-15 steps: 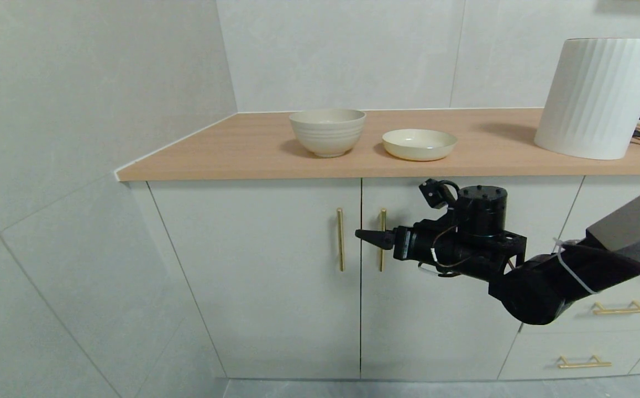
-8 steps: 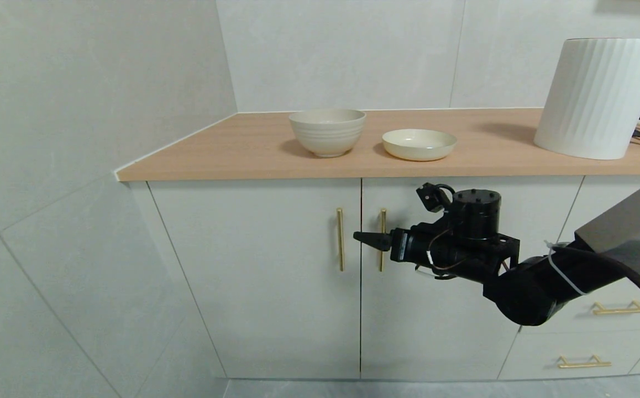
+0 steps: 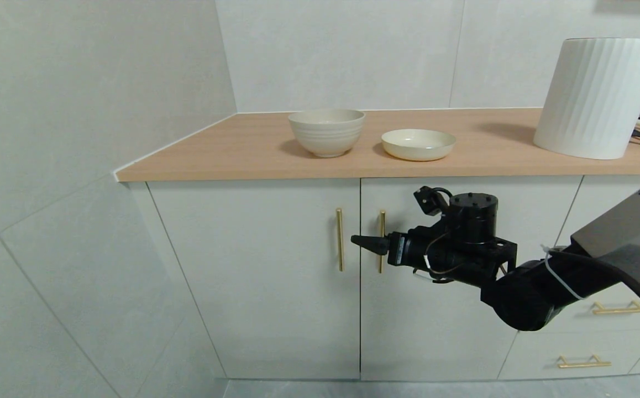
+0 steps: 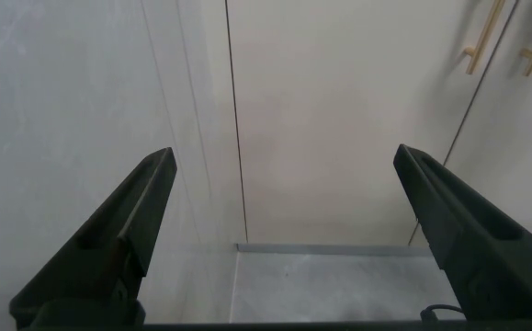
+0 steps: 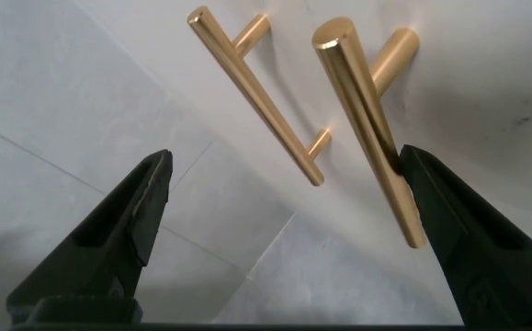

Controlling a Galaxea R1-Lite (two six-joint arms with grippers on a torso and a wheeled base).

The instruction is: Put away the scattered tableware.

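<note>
1. The bowl [image 3: 326, 131] and shallow dish [image 3: 418, 144] sit side by side on the bench [image 3: 231, 157].
2. Below them, the right door's handle [image 3: 382, 221] stands upright, its long axis vertical.
3. The right gripper [image 3: 361, 241] is level with that handle, just in front of it, fingers spread wide; it is the nearer arm, probably to open the cabinet.
4. The left gripper [image 4: 284, 230] hangs low, its fingers wide apart too.

Matt wood-look countertop [image 3: 231, 149]; smooth ceramic-looking bowl [image 3: 326, 131]; polished brass-coloured metal handles [image 5: 367, 119].
</note>
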